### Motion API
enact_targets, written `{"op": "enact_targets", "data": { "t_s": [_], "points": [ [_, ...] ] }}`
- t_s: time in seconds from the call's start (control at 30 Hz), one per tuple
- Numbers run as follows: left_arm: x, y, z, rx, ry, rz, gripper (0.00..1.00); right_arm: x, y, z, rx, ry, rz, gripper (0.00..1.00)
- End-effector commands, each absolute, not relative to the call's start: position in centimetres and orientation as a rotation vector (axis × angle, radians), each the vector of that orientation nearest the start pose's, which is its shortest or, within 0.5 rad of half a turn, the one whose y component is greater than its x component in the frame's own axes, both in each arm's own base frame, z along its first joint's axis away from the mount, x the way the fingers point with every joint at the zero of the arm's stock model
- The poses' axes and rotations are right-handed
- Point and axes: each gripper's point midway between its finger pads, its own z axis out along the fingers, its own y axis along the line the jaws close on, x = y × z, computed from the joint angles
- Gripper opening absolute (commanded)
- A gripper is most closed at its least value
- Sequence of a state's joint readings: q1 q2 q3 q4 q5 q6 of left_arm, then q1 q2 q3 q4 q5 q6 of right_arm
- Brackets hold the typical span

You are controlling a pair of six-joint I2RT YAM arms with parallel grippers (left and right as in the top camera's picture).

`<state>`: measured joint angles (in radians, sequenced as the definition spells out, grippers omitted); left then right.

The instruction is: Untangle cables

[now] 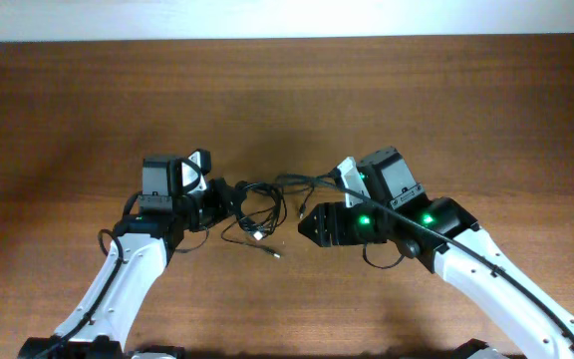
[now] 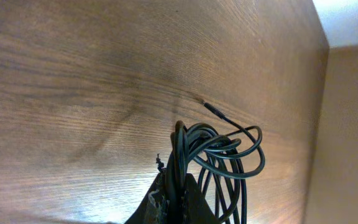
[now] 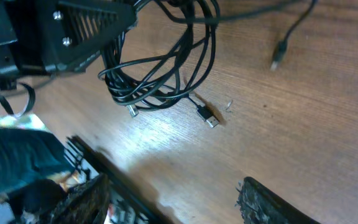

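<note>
At frame centre the left gripper [image 1: 234, 198] clamps the bunched black cables [image 1: 263, 209] above the wooden table [image 1: 287, 90], while the right gripper [image 1: 305, 221] hangs beside them, jaws spread wide.

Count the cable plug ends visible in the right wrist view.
3: far plug lies alone upper right; middle plug rests beside the bundle; left plug pokes from the bundle's lower edge. More may hide inside.

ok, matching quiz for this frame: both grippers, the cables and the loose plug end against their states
1. left gripper
2. right gripper
3. cables
4. plug end

A. lying on the table
B. open, nothing between the fingers
C. shut on the cables
D. bunched in loops

Pairs: 1-C, 2-B, 3-D, 4-A
</note>
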<state>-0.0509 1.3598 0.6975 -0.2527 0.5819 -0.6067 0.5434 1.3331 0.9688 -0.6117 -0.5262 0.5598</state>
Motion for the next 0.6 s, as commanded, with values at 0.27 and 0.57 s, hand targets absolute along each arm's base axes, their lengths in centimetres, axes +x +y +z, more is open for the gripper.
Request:
{"op": "enact_targets", "data": {
  "t_s": [0.27,0.57],
  "points": [
    [34.3,-13.6,14.6,0.098,2.234,-1.067,0.0,23.9,24.9,16.0,-0.065,2.73,1.046,0.65],
    [34.1,-13.3,14.0,-0.677,2.337,-1.345,0.0,23.6,21.8,13.6,-0.032,2.816,0.777,0.65]
  ]
}}
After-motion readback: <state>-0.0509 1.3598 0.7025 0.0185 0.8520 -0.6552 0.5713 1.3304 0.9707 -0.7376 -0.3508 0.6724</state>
